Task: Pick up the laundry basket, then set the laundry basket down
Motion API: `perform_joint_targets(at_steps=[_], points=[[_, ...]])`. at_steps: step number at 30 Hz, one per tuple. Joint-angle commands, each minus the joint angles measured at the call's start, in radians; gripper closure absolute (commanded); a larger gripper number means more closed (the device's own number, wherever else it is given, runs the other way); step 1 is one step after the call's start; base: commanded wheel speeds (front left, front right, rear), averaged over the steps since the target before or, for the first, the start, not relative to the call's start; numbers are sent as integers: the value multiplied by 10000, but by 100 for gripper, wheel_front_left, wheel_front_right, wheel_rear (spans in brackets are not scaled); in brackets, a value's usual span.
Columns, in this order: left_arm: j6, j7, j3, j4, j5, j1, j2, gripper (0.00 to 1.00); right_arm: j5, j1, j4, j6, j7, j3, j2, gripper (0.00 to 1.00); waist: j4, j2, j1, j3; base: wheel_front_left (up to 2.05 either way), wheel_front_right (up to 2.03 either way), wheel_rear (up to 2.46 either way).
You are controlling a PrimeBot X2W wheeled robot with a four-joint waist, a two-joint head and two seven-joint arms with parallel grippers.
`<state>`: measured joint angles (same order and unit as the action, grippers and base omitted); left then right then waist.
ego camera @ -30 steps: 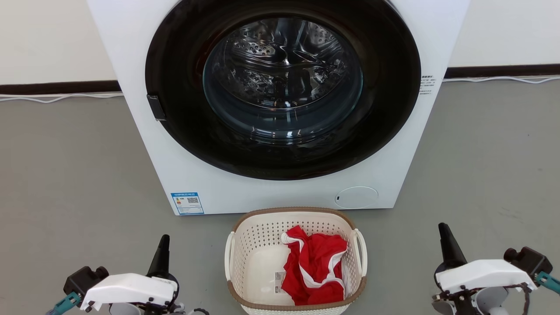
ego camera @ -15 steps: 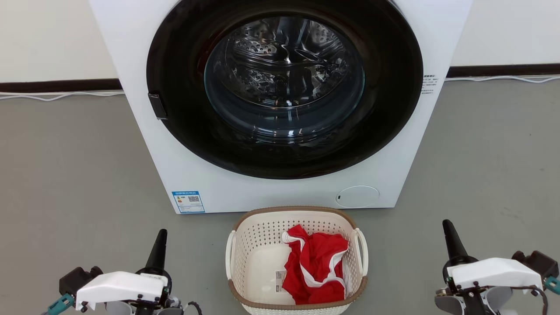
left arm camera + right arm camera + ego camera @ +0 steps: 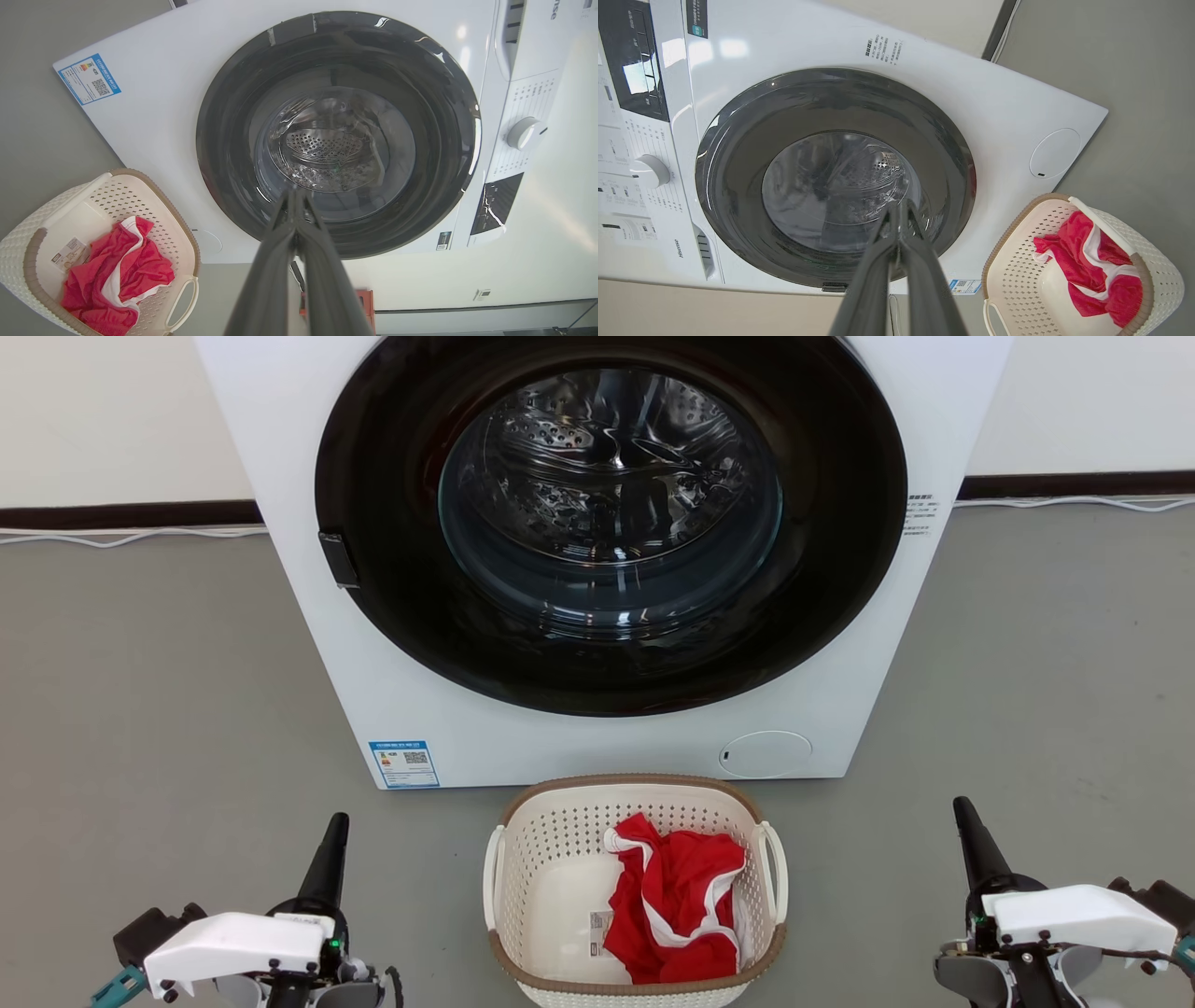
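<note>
The laundry basket [image 3: 523, 821], cream-white and perforated with a brown rim and white loop handles, stands on the grey floor just in front of the washing machine. A red garment with white trim [image 3: 677, 901] lies in its right half, beside a barcode sticker. My left gripper [image 3: 337, 823] is shut and empty, well to the basket's left. Equally far to its right, my right gripper [image 3: 962, 805] is shut with nothing in it. The left wrist view has the left gripper [image 3: 293, 193] pointing at the drum and the basket [image 3: 18, 247] at lower left. From the right wrist, the right gripper [image 3: 899, 205] and the basket [image 3: 1164, 275] show.
A white front-loading washing machine [image 3: 373, 691] with a dark round door [image 3: 840, 569] stands close behind the basket. A white cable [image 3: 131, 534] runs along the dark skirting at the wall. Grey floor stretches to both sides of the basket.
Both arms have drifted a little outward, away from the basket, and their bodies sit slightly higher in the head view. The view itself shifted slightly. The basket has stayed put.
</note>
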<state>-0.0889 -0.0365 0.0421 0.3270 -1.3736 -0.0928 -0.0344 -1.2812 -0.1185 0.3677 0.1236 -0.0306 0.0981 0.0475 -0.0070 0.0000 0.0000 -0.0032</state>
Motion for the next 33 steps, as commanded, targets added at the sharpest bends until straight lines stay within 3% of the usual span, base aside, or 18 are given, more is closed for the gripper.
perform_joint_targets(at_steps=[1,24,33], points=[[-128,-105,312,-364,-301,-186,-133,100,-408,-127,-417,63,-177,-113,30,100,6,0,0,5,0,0,0],[-412,-753,708,-806,-2311,-154,-157,100,-3222,102,-1213,71,-811,148,28,100,69,0,0,61,0,0,0],[-418,-766,716,-816,-2351,-154,-158,100,-3278,107,-1229,71,-823,153,27,100,70,0,0,62,0,0,0]])
